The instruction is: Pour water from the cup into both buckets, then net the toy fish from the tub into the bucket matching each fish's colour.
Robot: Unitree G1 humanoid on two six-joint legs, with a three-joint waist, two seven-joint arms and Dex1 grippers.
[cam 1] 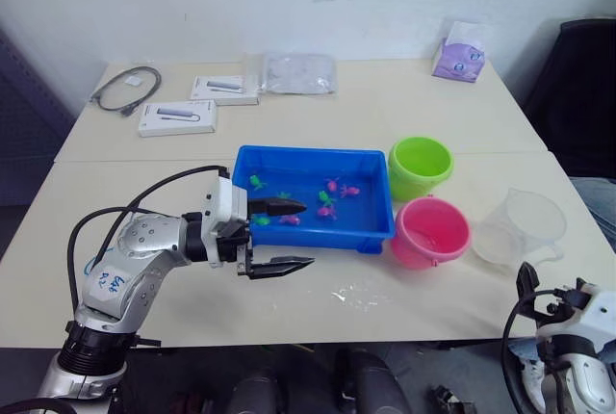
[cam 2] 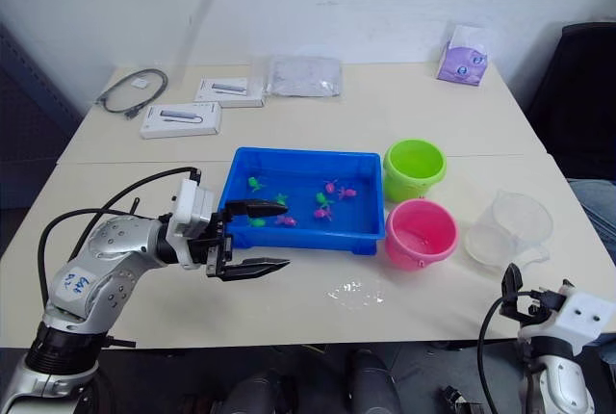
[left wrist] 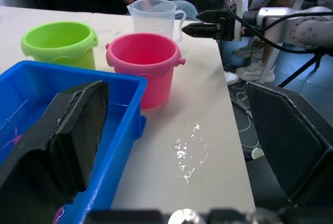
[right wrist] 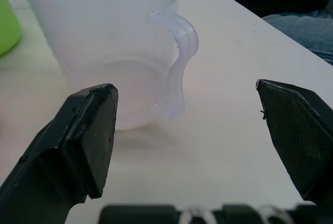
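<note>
Two buckets, lime green [cam 1: 420, 166] and pink [cam 1: 429, 231], are set beside the blue tub [cam 1: 369, 233]; the clear cup [cam 1: 521, 227] is placed alongside. Both end effectors, left [cam 1: 282, 236] and right [right wrist: 192, 130], are held open, empty.

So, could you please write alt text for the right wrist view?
A clear, see-through plastic measuring cup stands upright on the pale table, its handle facing the open right end effector, whose two black fingers hold nothing.

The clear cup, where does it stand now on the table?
The cup stands upright on the table's right side, just right of the pink bucket and apart from it.
</note>
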